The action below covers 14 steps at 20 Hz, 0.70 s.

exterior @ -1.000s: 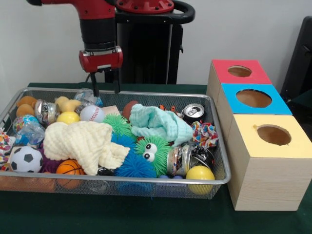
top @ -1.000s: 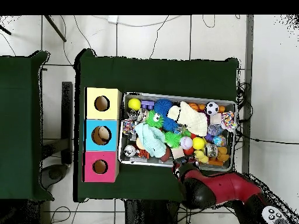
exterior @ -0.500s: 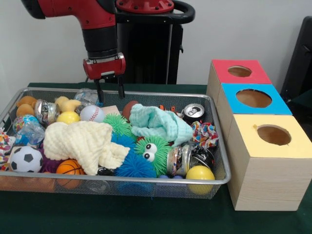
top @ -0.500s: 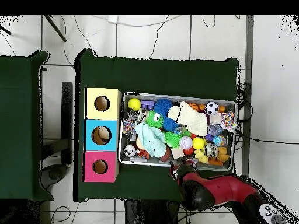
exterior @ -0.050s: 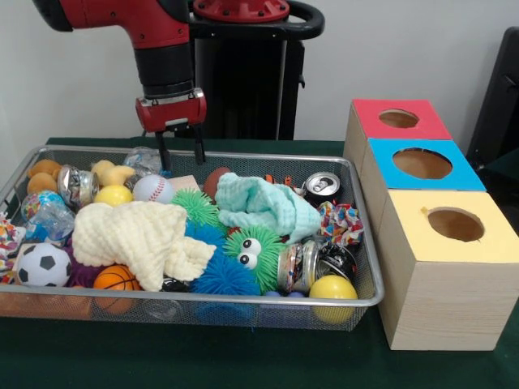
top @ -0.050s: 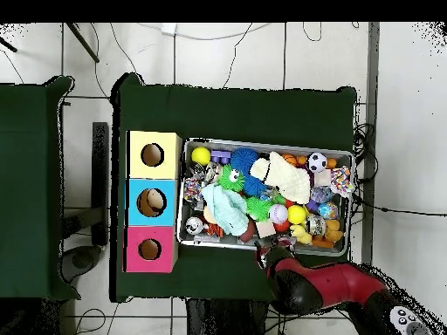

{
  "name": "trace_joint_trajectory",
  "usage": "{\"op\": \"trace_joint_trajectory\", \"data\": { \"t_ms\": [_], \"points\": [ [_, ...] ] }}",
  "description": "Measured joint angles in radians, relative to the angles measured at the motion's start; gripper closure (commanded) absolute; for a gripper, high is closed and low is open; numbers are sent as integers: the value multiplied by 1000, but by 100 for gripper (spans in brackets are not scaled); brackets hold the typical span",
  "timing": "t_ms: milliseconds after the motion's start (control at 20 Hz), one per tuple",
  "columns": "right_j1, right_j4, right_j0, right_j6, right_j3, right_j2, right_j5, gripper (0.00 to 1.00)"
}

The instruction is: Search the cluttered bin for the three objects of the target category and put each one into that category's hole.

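Gripper (exterior @ -0.050s: 180, 156) is hanging over the far rim of the wire-mesh bin (exterior @ -0.050s: 243, 301), two thin black fingers parted with a clear gap, nothing between them. Which category is wanted I cannot tell.

Directly beneath and just toward me, the baseball (exterior @ -0.050s: 152, 188) and the small yellow ball (exterior @ -0.050s: 113, 195) are lying touching each other, with a brown football (exterior @ -0.050s: 215, 180) just beside. If balls are the aim, my judgement is that the fingers should be coming straight down astride the baseball's widest girth, since smooth hard spheres squirt sideways.

Elsewhere: cream knitted cloth (exterior @ -0.050s: 142, 235) draping soft and lumpy; mint cloth (exterior @ -0.050s: 263, 204) crumpled; green googly-eyed spiky toy (exterior @ -0.050s: 253, 253); dented shiny can (exterior @ -0.050s: 322, 186).

Three boxes are standing beside the bin, tops red (exterior @ -0.050s: 398, 118), blue (exterior @ -0.050s: 422, 164), yellow (exterior @ -0.050s: 454, 224), each holed.
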Motion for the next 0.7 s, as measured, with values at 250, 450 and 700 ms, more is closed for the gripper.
{"op": "trace_joint_trajectory", "data": {
  "t_ms": [250, 450, 700],
  "points": [
    [-3, 0, 0, 0, 1, 0, 0, 0],
    [-15, 0, -2, 0, 4, 0, 1, 0],
    [-74, 16, -55, 0, 25, 30, 21, 0]
  ]
}}
